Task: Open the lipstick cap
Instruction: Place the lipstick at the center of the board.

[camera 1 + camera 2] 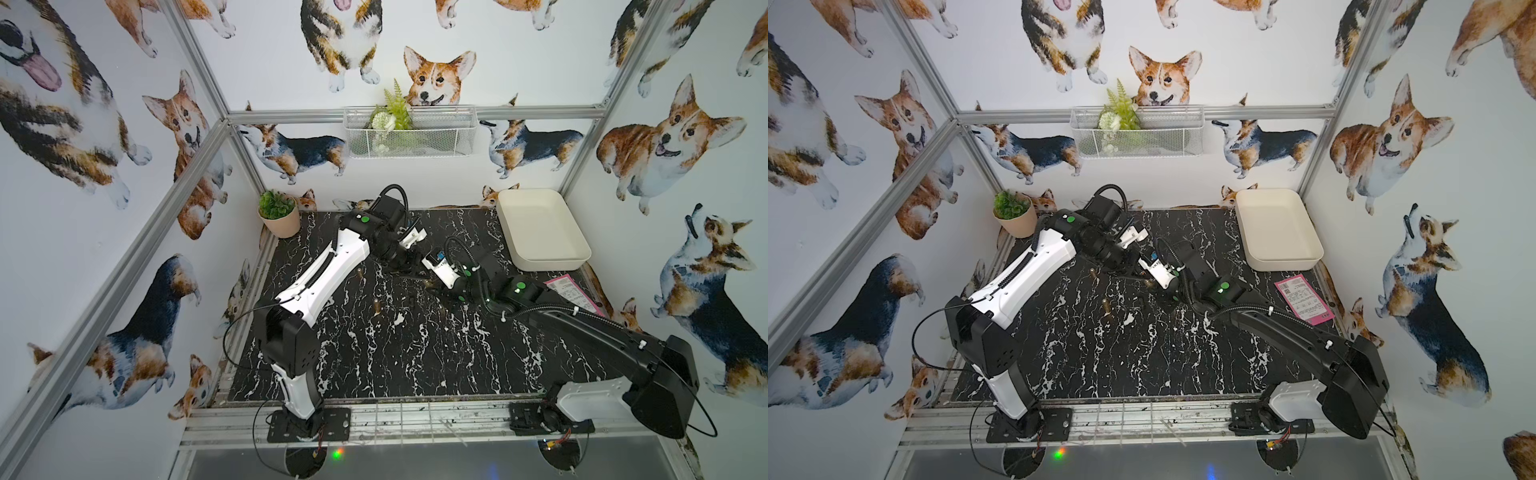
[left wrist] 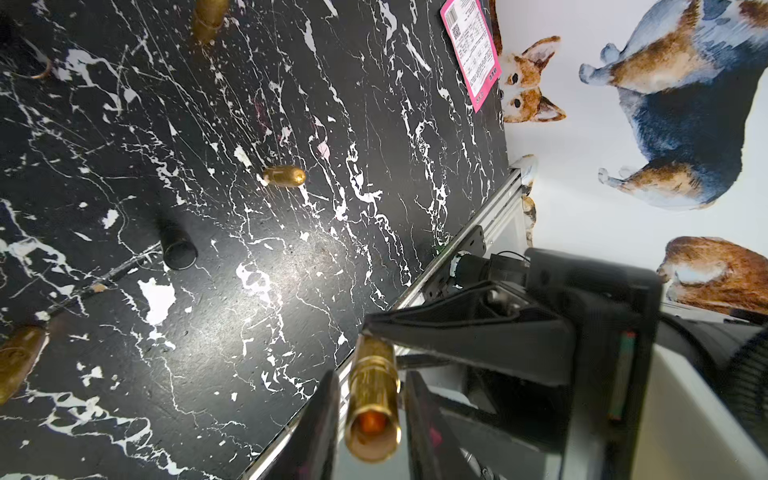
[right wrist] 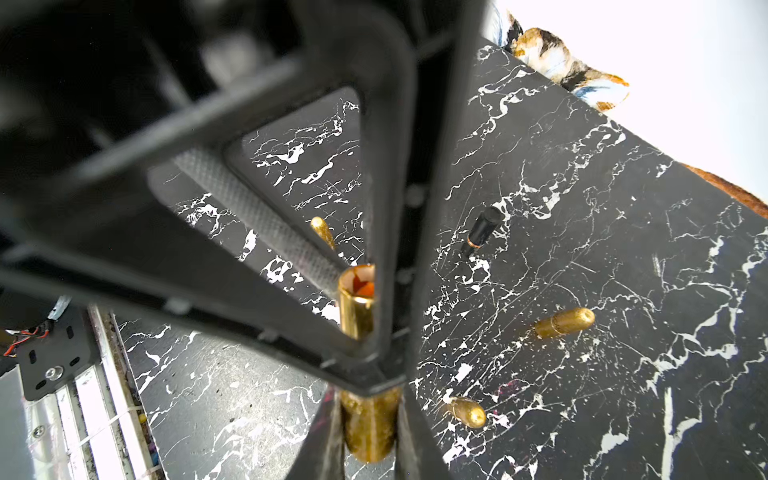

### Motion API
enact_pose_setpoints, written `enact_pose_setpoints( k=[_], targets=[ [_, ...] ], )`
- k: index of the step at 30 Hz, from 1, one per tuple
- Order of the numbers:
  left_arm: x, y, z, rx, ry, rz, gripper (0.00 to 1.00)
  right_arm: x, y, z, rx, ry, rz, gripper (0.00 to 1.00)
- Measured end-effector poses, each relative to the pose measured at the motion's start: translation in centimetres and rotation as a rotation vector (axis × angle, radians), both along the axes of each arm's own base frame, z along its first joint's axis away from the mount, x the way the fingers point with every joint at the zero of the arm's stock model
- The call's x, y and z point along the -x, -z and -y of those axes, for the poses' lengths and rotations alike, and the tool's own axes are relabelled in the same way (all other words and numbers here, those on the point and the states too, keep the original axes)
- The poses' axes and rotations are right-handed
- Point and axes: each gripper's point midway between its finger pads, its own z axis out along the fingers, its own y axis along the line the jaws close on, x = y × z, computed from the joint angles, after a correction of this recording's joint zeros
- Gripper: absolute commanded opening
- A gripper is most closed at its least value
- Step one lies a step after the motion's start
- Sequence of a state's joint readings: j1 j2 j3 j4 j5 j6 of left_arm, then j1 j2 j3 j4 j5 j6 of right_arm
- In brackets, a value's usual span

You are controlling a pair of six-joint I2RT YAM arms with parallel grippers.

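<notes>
I am holding the lipstick (image 2: 372, 399) up in the air over the counter (image 1: 415, 353), well apart from the white tray (image 1: 548, 262). My right hand (image 3: 368, 399) is squeezing the rough gold bottom end tight. My left hand (image 2: 371, 376) is sitting around the smooth gold top end. Its fingers (image 2: 320, 436) are narrow and close in on both sides. I cannot tell if they are pressing on the lipstick or only sitting next to it.

The top end is looking open, and I am seeing the orange stick inside it. So I am thinking the cap is already off and the big part of the job is done.

Some gold pieces are lying on the counter, also well apart from the tray. A rounded one (image 2: 284, 176) may be the cap, but I cannot tell. A black cap (image 2: 178, 249) is lying there too. I am guessing the only thing left is setting the lipstick down.
</notes>
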State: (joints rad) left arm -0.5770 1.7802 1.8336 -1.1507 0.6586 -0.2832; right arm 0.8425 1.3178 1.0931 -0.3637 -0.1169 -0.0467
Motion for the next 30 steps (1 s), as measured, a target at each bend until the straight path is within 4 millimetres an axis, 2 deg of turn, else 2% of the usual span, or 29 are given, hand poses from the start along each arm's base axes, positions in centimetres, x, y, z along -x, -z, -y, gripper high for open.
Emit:
enact_pose_setpoints(
  k=[19, 30],
  targets=[
    [0.11, 0.09, -0.05, -0.004, 0.006, -0.002, 0.21, 0.01, 0.02, 0.02, 0.003, -0.001, 0.000, 0.00],
    [0.11, -0.08, -0.02, 0.000, 0.009, 0.002, 0.12, -0.05, -0.02, 0.04, 0.005, 0.002, 0.001, 0.00]
  ],
)
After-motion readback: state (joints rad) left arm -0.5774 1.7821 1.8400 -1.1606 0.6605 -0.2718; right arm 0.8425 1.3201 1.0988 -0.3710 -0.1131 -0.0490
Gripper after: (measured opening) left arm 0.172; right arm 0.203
